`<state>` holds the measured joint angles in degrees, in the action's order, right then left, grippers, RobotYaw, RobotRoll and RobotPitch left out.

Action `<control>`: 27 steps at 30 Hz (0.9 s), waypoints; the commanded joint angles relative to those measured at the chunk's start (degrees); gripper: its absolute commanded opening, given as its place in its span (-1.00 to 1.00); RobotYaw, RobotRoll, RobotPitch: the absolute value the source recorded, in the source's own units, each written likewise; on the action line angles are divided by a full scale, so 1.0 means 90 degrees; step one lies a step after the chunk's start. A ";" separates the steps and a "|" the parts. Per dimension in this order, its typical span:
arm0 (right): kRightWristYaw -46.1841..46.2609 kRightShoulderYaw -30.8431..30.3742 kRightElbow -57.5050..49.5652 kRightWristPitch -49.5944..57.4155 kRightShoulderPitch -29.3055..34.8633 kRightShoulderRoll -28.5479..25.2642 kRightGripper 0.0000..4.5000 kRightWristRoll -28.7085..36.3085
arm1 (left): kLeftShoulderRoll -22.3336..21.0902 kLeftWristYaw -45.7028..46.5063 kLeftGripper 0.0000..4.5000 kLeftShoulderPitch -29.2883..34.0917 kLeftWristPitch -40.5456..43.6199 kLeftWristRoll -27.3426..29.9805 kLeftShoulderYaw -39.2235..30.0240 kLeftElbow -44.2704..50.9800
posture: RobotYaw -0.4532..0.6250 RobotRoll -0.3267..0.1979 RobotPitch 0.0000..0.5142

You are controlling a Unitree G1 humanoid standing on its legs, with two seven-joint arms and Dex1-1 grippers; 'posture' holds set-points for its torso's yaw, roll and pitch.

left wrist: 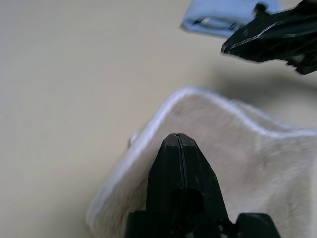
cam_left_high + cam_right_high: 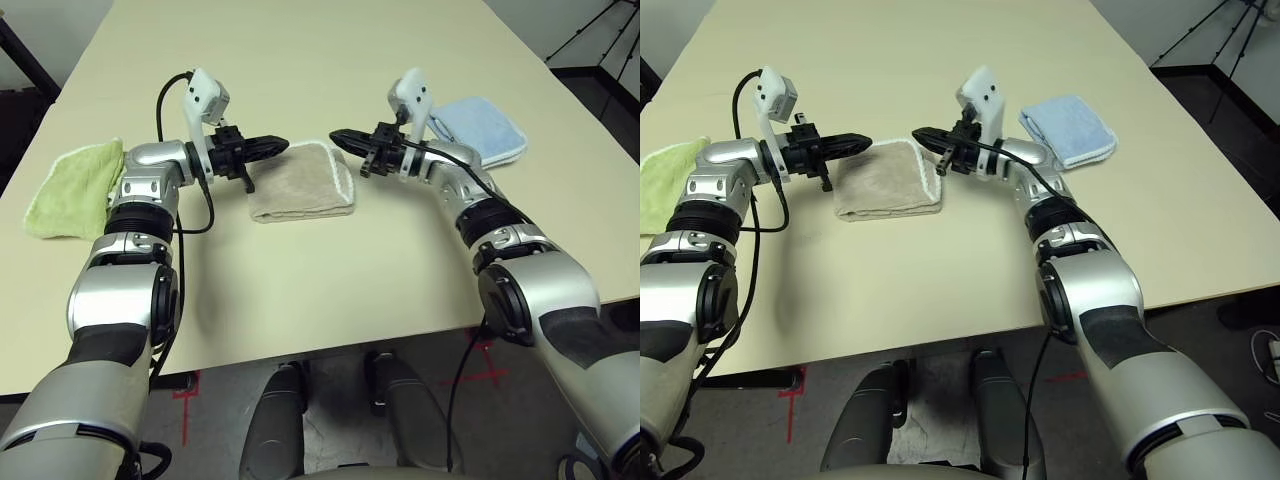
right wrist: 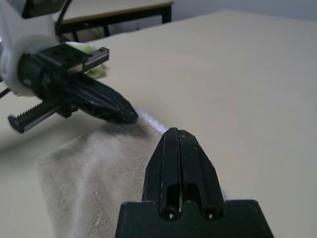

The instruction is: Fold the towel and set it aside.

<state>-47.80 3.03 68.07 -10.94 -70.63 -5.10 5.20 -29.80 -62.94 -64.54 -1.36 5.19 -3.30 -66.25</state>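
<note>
left gripper (image 2: 280,144) fingers closed, right gripper (image 2: 338,136) likewise

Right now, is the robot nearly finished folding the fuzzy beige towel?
The folding looks done: the beige terry towel with white edging lies as a compact folded rectangle on the cream table. Nothing is in hand; the left gripper and right gripper are shut empty above it. Setting it aside is apparently what's left.

Silver jointed forearms, black cables, white wrist cameras, black pointed left claw (image 2: 283,144), right claw (image 2: 335,134)
</note>
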 commanded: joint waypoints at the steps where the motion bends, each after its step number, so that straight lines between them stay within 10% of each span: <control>1: 0.0396 -0.0078 0.0323 -0.0001 -0.0096 0.0138 -1.00 -0.0218 | 0.0046 0.0408 -0.99 0.0102 0.0060 -0.0135 0.0007 -0.0153 | -0.06 0.25 -0.04; 27: 0.0758 -0.0129 0.0552 0.0040 0.0217 0.0016 -1.00 -0.0698 | -0.0143 0.0357 -0.99 0.0662 0.0117 -0.0264 0.0100 0.0190 | -0.08 0.25 0.11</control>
<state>-39.24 0.86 73.38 -10.41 -69.24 -3.77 -1.92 -30.16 -58.77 -60.22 -0.97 3.71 -3.22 -64.69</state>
